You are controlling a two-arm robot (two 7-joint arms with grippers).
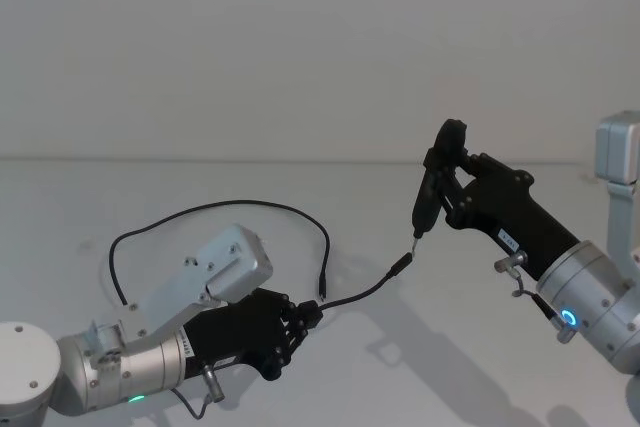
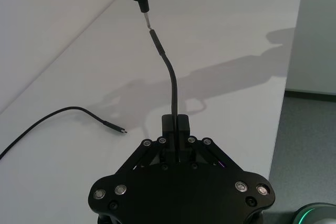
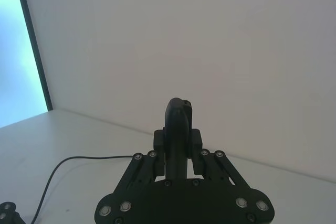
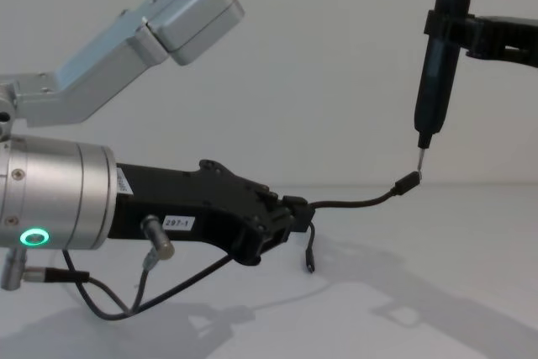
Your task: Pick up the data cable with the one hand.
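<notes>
Both grippers (image 1: 305, 315) (image 1: 440, 175) raised, cable (image 1: 360, 294) between

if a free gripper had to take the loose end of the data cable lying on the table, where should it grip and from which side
Probably the straight stretch just behind the free plug of the data cable, coming from above with fingers across the cord, since it lies flat on the table there. The other end is in the left gripper, pointing at the pen tool that the right gripper holds.
</notes>
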